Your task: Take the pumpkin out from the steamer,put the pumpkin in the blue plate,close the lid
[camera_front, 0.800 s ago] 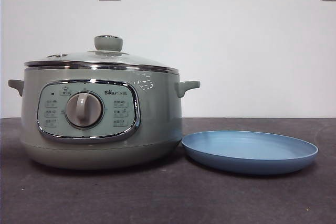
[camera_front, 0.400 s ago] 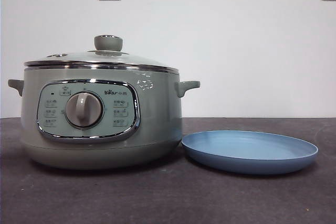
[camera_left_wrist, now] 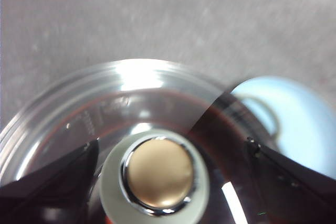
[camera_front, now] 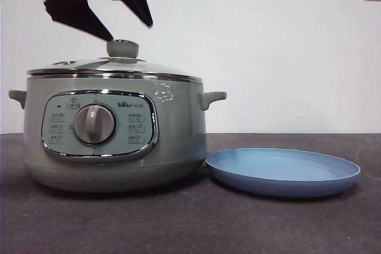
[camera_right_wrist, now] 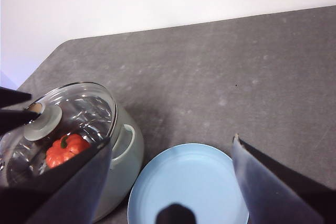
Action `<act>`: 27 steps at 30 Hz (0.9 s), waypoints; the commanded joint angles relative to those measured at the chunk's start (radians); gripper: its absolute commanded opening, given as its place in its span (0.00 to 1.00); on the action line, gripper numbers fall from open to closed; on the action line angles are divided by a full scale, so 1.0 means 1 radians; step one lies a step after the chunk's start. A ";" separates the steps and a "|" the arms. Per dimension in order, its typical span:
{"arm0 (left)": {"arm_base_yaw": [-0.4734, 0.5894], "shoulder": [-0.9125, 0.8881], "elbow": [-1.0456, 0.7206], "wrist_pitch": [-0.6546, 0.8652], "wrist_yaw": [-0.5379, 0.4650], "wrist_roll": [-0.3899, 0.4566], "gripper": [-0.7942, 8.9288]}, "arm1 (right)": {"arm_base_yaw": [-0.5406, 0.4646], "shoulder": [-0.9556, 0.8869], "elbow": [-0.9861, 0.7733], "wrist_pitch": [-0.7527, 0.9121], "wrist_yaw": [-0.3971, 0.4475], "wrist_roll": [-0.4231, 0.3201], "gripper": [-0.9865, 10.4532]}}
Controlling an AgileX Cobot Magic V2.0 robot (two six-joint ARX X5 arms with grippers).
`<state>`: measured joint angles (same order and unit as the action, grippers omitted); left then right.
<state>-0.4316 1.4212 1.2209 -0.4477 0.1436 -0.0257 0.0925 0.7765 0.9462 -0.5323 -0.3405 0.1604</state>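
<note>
Worktop (camera_front: pixel 238 224) carries the blue plate (camera_front: pixel 283 172) just beside the steamer (camera_front: pixel 113 135), both placed as they were half a second ago, while the left gripper (camera_front: pixel 128 31), then only a black tip at the top corner, now hangs just above the lid (camera_front: pixel 113 66) with jaws spread wide to either side of its knob (camera_left_wrist: pixel 155 174), not touching it. Behind the glass, the pumpkin (camera_right_wrist: pixel 66 149) sits inside the steamer, and the right gripper (camera_right_wrist: pixel 170 182) waits with jaws released above the plate.

Steamer (camera_front: pixel 113 141) wall hides the pumpkin (camera_right_wrist: pixel 66 149) in front view; the lid (camera_left_wrist: pixel 131 108) appears motion-blurred, edge-cropped in left wrist view.
</note>
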 commanded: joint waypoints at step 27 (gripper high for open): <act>0.001 0.027 0.001 -0.020 -0.014 0.082 0.07 | 0.002 0.003 0.002 0.000 0.000 0.007 0.42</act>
<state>-0.4313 1.4471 1.2198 -0.5034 0.1322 0.0372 0.0925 0.7776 0.9462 -0.5339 -0.3405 0.1604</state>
